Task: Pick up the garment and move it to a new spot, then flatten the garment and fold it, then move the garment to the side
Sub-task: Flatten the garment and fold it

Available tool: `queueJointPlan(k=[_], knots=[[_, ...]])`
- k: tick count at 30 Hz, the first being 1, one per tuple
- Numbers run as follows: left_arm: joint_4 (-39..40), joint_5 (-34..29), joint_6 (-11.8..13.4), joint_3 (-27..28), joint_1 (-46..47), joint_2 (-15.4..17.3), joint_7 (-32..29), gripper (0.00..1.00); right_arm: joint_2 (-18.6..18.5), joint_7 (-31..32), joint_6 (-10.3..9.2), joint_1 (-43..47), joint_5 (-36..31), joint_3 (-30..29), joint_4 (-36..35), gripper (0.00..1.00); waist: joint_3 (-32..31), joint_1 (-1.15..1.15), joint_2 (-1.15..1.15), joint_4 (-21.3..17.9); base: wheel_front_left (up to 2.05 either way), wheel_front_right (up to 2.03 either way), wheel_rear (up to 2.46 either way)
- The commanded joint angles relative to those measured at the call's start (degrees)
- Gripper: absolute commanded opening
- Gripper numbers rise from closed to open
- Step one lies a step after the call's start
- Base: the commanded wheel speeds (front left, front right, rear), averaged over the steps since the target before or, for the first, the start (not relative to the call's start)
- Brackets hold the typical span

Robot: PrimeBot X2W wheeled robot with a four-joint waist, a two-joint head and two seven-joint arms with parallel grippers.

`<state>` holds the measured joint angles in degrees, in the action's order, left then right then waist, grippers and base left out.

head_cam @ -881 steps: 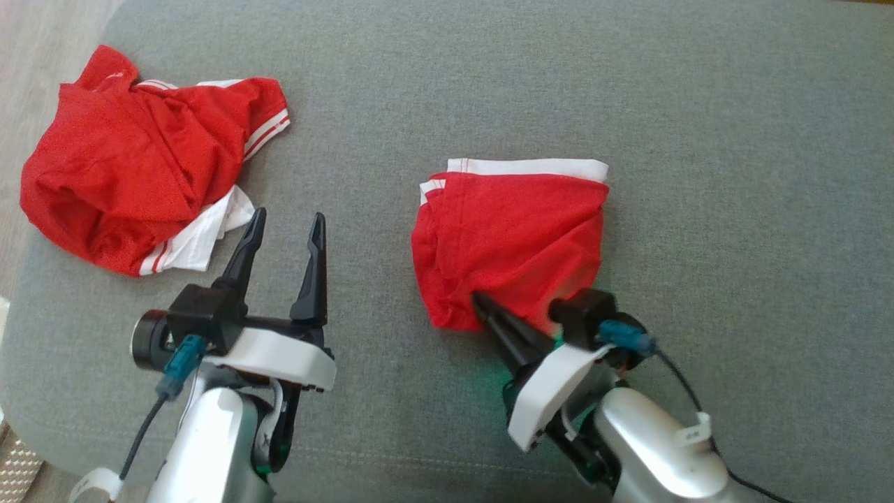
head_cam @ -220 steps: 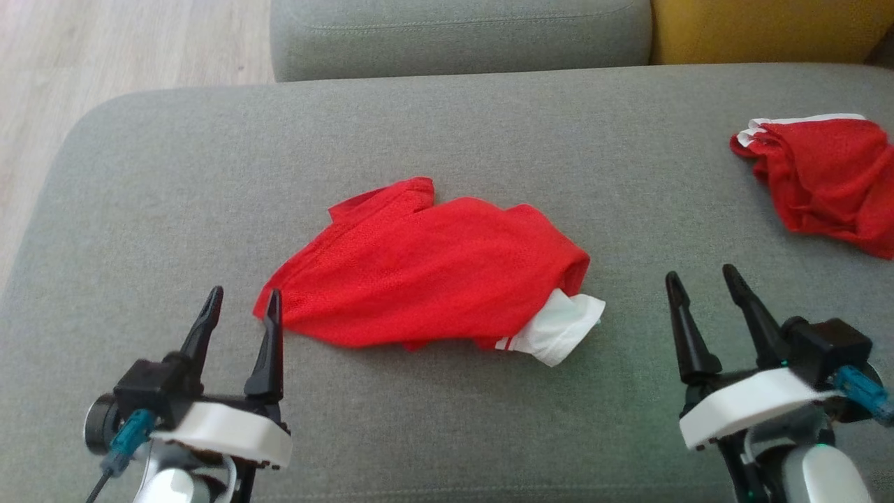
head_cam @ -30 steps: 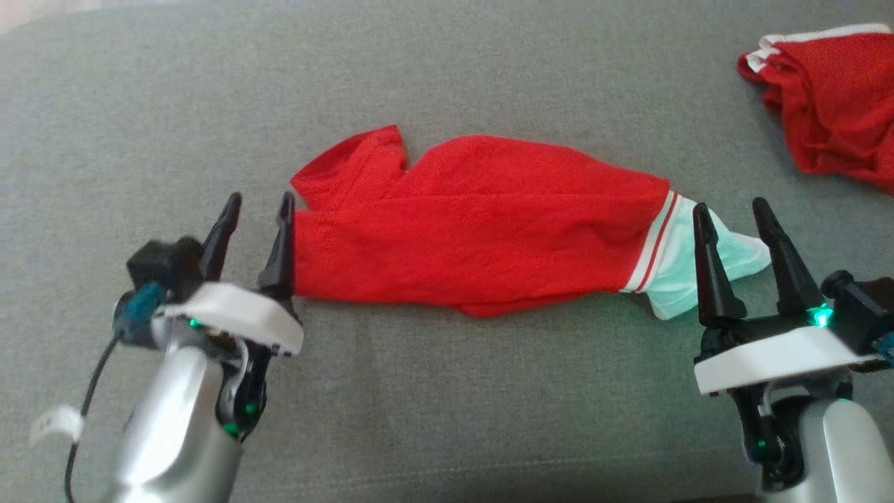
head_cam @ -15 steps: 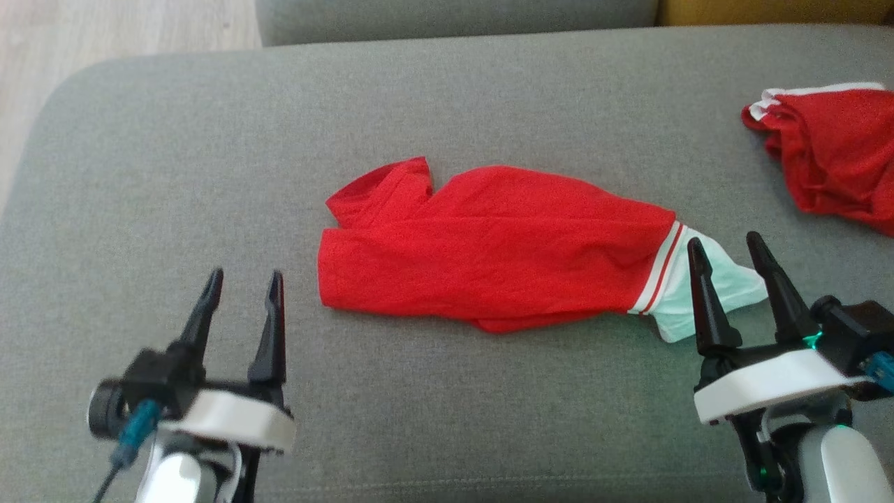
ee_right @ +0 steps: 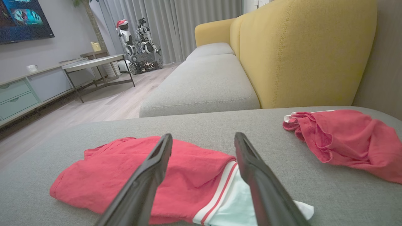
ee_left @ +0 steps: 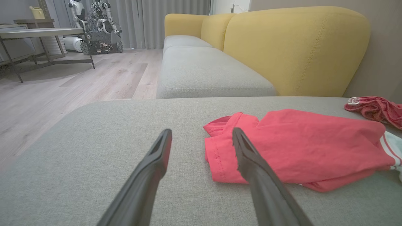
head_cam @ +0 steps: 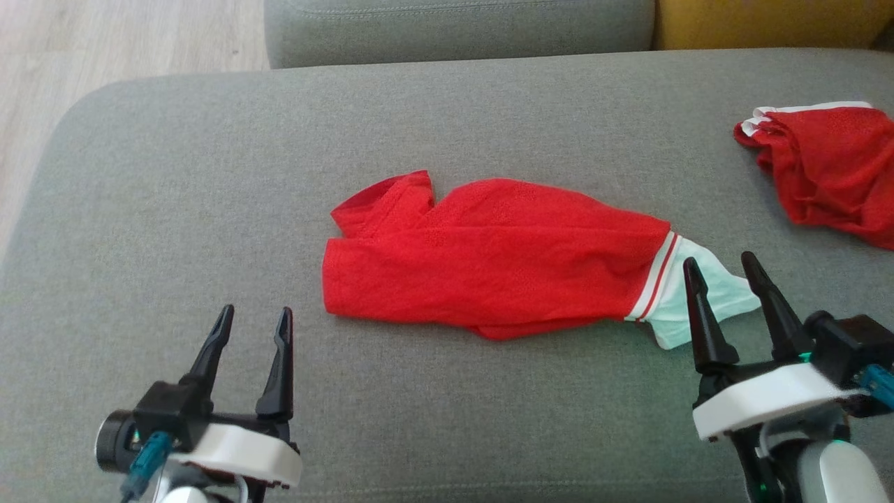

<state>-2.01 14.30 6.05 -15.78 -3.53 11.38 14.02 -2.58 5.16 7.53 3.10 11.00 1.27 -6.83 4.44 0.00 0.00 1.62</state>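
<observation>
I see the garment (head_cam: 489, 279) at frame centre; left gripper (head_cam: 255, 311) lower left and right gripper (head_cam: 717, 260) lower right stand with jaws fully spread, empty. Right wrist view adds a television (ee_right: 19, 18), upper left.

The left gripper (head_cam: 255, 314) and right gripper (head_cam: 718, 260) each carry two long black fingers (head_cam: 279, 363) that taper to slim points, grooved near the tip. Behind the fingers sits a curved white shell (head_cam: 761, 399), then a black block (head_cam: 174, 412) with a teal plug (head_cam: 150, 450) (one on each arm). The right forearm (head_cam: 834, 475) is glossy silver, and a small green light (head_cam: 807, 358) glows above it.
</observation>
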Motion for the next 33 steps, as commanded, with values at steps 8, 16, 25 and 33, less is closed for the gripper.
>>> queueJointPlan(k=[8, 16, 25, 33], knots=[[2.3, 0.4, 0.3, 1.8, 1.7, 1.2, -0.1, 1.0, -0.3, 0.0, -0.04, -1.4, 0.2, 1.4, -2.2, 1.0, 0.0, 0.0, 0.0, -0.1, 0.0, 0.0, 0.0], [2.0, 1.0, -0.1, 1.3, 2.4, 1.2, -0.2, 1.0, -0.3, 0.0, -0.04, -1.6, 0.3, 1.3, -2.3, 1.0, 0.4, 0.0, 0.0, 0.0, 0.0, 0.0, 0.0], [-5.7, 4.8, -6.4, -1.6, 10.0, 0.2, -3.4, 1.0, -0.3, 0.1, -0.04, -3.2, 0.2, 2.0, -2.9, 1.0, 3.5, 0.0, 0.0, -0.6, 0.0, 0.0, 0.0], [-19.0, 8.2, -11.2, -3.6, 16.5, -0.3, -5.5, 1.0, -0.3, -0.3, -0.04, -4.3, 0.5, 2.4, -2.5, 1.0, 6.0, 0.0, 0.0, -2.7, 0.0, 0.0, 0.0]])
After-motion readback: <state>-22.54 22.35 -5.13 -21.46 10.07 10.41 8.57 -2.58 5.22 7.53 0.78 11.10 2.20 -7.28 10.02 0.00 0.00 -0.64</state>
